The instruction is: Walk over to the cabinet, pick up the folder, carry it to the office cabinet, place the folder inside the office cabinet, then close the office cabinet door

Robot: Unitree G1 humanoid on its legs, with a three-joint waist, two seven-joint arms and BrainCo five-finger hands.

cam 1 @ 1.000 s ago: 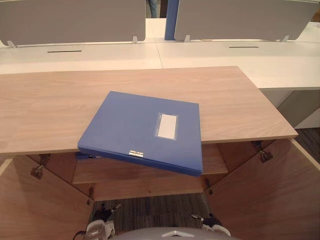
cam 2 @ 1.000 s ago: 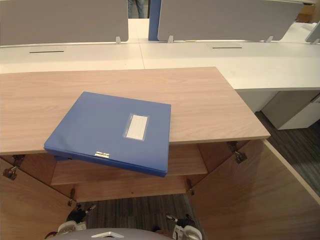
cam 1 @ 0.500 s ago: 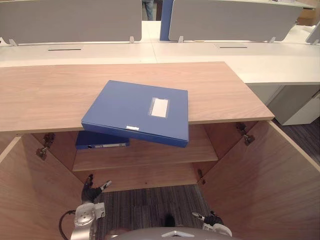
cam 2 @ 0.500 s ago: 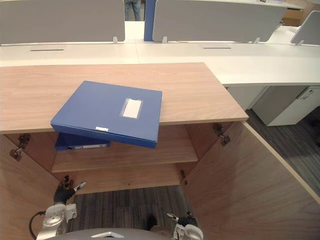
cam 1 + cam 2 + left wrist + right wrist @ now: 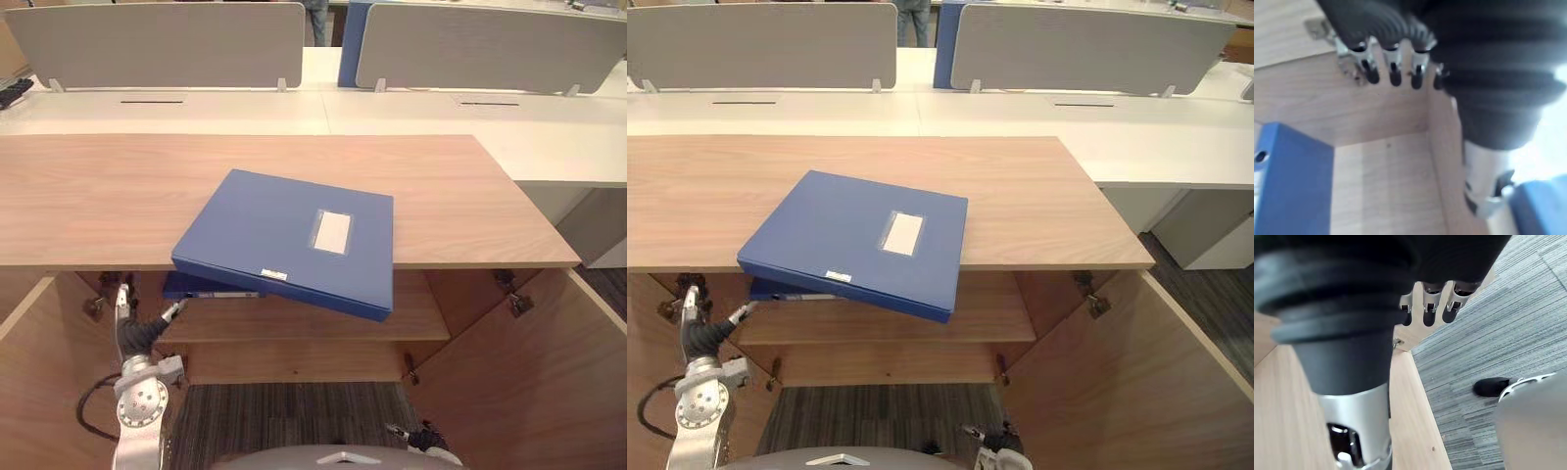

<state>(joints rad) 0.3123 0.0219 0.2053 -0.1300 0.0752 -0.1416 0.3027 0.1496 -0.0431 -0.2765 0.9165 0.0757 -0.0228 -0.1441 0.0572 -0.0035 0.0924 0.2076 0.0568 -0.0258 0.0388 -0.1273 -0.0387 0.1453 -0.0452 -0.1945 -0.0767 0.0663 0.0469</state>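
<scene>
Blue folder [image 5: 284, 240] overhangs cabinet [image 5: 98, 201] top, left hand [image 5: 135, 338] lower, fingers relaxed

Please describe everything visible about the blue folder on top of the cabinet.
The blue folder is a flat, closed box file, plastic by its look, with a clear label pocket on the cover and a small clasp on its near edge. It lies askew on the wooden cabinet top, overhanging the front edge.
</scene>
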